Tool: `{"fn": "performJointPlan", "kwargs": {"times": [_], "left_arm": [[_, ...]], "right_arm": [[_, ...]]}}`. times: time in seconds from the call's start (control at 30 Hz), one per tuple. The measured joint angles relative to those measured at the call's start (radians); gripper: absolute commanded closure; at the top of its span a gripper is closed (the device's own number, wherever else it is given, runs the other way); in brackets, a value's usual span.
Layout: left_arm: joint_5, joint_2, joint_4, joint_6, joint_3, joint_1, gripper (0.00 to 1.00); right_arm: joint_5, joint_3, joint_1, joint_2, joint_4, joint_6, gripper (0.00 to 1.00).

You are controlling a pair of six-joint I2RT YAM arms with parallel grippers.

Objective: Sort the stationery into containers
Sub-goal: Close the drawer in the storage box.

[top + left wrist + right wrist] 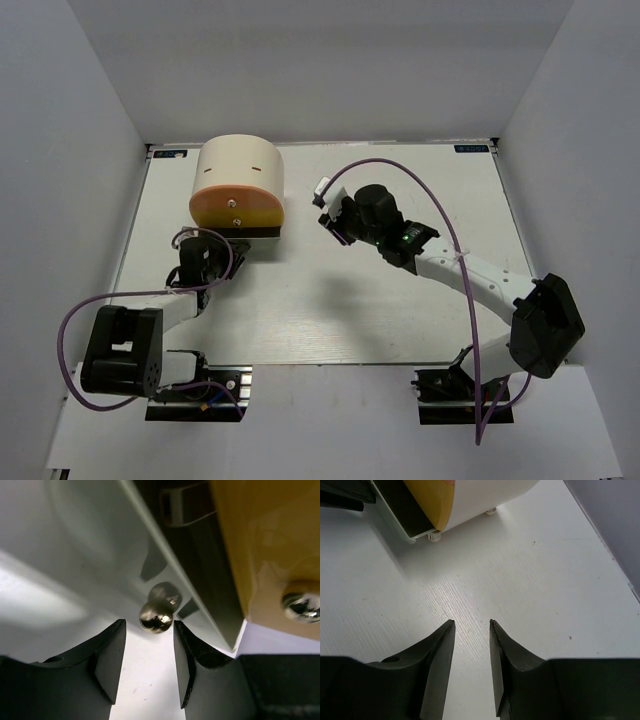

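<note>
Two claws I log: left claw parted, empty, shiny drawer knob just ahead of its tips; right claw narrowly parted, empty, cream cabinet ahead-left.

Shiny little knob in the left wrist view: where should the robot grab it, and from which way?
Pinch the knob by its round ball, one finger on each side, coming straight at the pale drawer front. It alone sticks out from that flat front. The left gripper is open and lined up with it, likely needing only a short push forward before closing.
</note>
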State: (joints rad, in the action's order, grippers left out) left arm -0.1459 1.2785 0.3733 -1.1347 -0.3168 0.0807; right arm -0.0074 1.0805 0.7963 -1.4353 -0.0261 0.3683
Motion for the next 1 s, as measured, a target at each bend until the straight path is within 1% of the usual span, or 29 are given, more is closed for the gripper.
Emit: {"fn": "performJointPlan", "kwargs": {"times": [0.3,0.67,1.0], "left_arm": [[0.010,0.056,0.062,-0.031,-0.033,0.000,0.47],[0.039,0.113,0.105,-0.089,-0.045,0.000,0.51],[0.046,0.182,0.210,-0.173,-0.045,0.000,0.51]], "right_arm": [[-0.012,-0.033,-0.029,0.022,-0.022,-0.003,0.58],[-0.023,-0.043,-0.047,0.023,-0.032,-0.004,0.58],[-0.024,-0.045,-0.055,0.023,-0.032,-0.009,0.58]]}}
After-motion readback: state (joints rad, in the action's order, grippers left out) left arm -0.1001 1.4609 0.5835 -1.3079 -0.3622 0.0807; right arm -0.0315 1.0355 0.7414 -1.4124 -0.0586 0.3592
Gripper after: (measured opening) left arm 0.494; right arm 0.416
